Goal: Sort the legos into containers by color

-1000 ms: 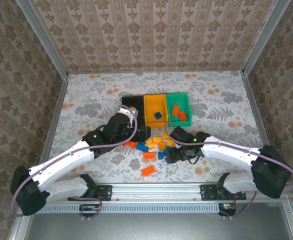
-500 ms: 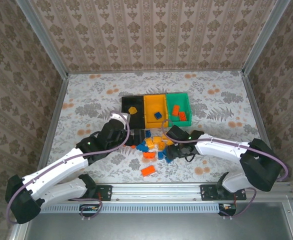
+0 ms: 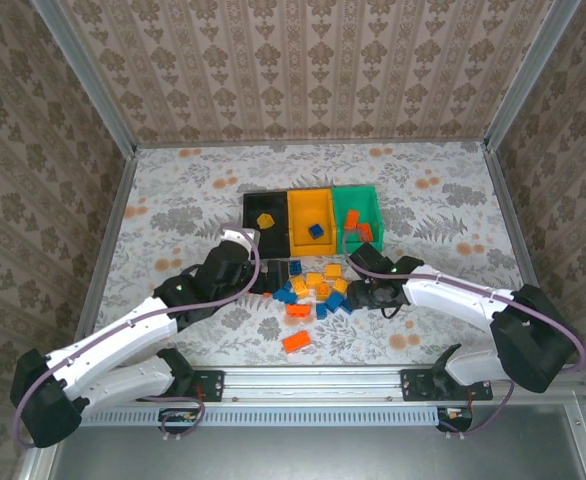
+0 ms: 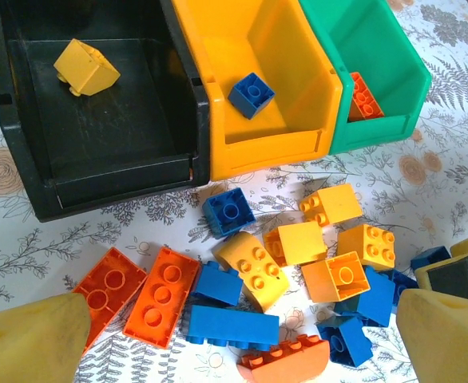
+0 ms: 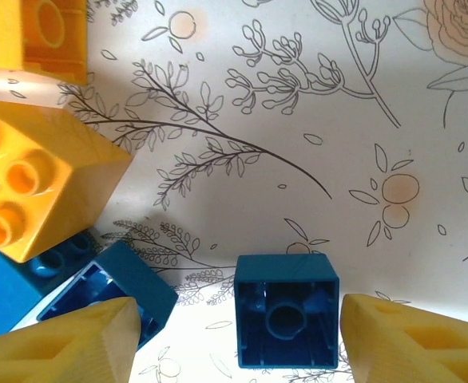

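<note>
Here, your floral tabletop (image 3: 453, 200), damask-papered walls (image 3: 313, 60), three joined plastic bins (image 3: 310, 192) holding four studded bricks (image 4: 86, 68), loose pile (image 4: 282, 263) beside them, left gripper (image 4: 242, 335) wide open, empty, right gripper (image 5: 235, 323) open astride an upturned blue brick (image 5: 286, 319).

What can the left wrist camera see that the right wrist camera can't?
Left wrist, not right wrist: the black bin holding a yellow brick, the orange bin holding a blue brick, the green bin holding a red brick, and red bricks on the table.
Right wrist, not left wrist: a close look into the hollow underside of an upturned blue brick between the right fingers.
Both: the table, loose yellow bricks, loose blue bricks, and yellow fingers at the bottom corners.
</note>
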You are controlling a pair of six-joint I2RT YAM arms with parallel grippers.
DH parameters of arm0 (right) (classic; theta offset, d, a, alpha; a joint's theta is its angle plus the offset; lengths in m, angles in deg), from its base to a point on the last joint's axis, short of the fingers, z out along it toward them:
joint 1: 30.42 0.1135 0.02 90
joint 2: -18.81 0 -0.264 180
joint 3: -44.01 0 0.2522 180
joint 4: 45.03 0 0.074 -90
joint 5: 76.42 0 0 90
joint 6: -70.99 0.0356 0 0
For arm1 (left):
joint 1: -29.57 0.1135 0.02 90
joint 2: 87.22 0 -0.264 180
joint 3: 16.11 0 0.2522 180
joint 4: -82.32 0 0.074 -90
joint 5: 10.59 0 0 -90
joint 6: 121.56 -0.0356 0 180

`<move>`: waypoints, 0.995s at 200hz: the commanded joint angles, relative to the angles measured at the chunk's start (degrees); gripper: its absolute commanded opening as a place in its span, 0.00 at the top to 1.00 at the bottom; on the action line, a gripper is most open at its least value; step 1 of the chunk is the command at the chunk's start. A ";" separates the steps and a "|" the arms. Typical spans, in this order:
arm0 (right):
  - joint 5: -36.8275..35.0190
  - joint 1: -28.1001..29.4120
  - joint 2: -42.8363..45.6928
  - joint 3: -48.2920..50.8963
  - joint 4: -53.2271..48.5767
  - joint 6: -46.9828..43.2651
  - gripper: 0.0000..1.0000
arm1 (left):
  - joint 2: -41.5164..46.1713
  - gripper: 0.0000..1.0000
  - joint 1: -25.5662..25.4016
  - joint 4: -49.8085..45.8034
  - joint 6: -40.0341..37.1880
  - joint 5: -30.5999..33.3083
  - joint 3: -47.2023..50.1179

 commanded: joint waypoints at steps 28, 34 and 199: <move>-2.48 -3.66 2.51 2.37 0.23 2.71 0.38 | 1.52 0.00 0.54 -0.62 1.32 0.73 1.17; -2.53 -3.94 3.18 2.56 0.12 2.42 0.38 | 1.63 0.00 0.54 -0.57 1.26 0.61 1.27; 3.61 -5.21 1.89 -1.87 -1.33 -2.58 0.74 | 3.62 0.00 2.53 -1.04 1.87 0.72 3.12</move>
